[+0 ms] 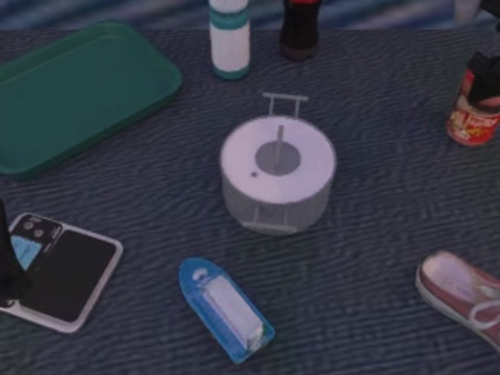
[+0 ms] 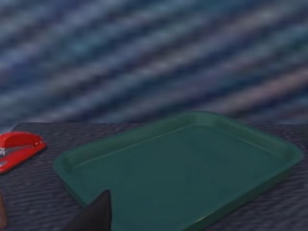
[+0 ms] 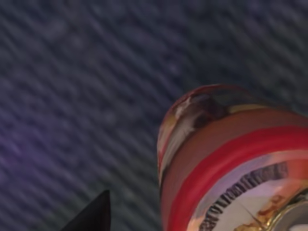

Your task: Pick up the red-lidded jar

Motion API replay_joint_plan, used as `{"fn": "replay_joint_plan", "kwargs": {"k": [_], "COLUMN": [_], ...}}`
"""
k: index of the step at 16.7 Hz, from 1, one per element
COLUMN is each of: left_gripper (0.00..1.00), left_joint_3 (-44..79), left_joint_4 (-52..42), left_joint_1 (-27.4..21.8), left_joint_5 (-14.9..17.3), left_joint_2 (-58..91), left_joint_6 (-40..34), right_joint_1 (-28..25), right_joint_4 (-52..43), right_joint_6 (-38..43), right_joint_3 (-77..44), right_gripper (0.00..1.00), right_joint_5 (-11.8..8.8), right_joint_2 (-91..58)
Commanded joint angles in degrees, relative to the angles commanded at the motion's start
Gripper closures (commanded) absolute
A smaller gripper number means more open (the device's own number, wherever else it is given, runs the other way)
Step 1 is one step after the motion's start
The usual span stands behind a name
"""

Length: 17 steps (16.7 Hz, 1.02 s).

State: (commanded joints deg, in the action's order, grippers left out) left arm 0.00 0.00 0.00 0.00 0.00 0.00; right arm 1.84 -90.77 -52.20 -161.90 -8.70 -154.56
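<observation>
The red-lidded jar (image 1: 471,117) stands near the right edge of the table, squat, with a red-and-yellow label. My right gripper (image 1: 486,84) hangs directly over it and hides part of its lid. In the right wrist view the jar (image 3: 231,159) fills the lower right of the frame close up, showing its red lid rim and printed top. One dark fingertip (image 3: 95,214) stands well clear of the jar's side with cloth between them, so the gripper is open and holds nothing. My left gripper (image 1: 6,269) is parked at the left edge, open.
A green tray (image 1: 168,74) lies at the back left, also in the left wrist view (image 2: 269,139) beside a red stapler (image 2: 19,149). A white teal-banded bottle (image 1: 230,39) and a dark bottle (image 1: 299,27) stand at the back. A white drum (image 1: 277,176), a phone (image 1: 62,269), a blue toy boat (image 1: 226,308) and a pink shoe (image 1: 465,293) lie nearer.
</observation>
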Motion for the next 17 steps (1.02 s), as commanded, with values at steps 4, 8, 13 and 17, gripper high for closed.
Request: {"fn": "replay_joint_plan", "kwargs": {"k": [4,8,13,17], "left_gripper": [0.00,0.00,0.00,0.00], "left_joint_3": [0.0,0.0,0.0,0.0], "left_joint_4": [0.0,0.0,0.0,0.0], "left_joint_1": [0.0,0.0,0.0,0.0], "left_joint_5": [0.0,0.0,0.0,0.0], "left_joint_2": [0.0,0.0,0.0,0.0], "left_joint_6": [0.0,0.0,0.0,0.0], "right_joint_1": [-0.4,-0.5,-0.6,-0.6], "right_joint_4": [8.3,14.0,14.2,14.2], "right_joint_6": [0.3,0.5,0.5,0.5], "right_joint_3": [12.4,19.5,19.8,19.8], "right_gripper": [0.00,0.00,0.08,0.38], "right_joint_5": [0.0,0.0,0.0,0.0], "right_joint_2": [3.3,5.2,5.2,5.2]}}
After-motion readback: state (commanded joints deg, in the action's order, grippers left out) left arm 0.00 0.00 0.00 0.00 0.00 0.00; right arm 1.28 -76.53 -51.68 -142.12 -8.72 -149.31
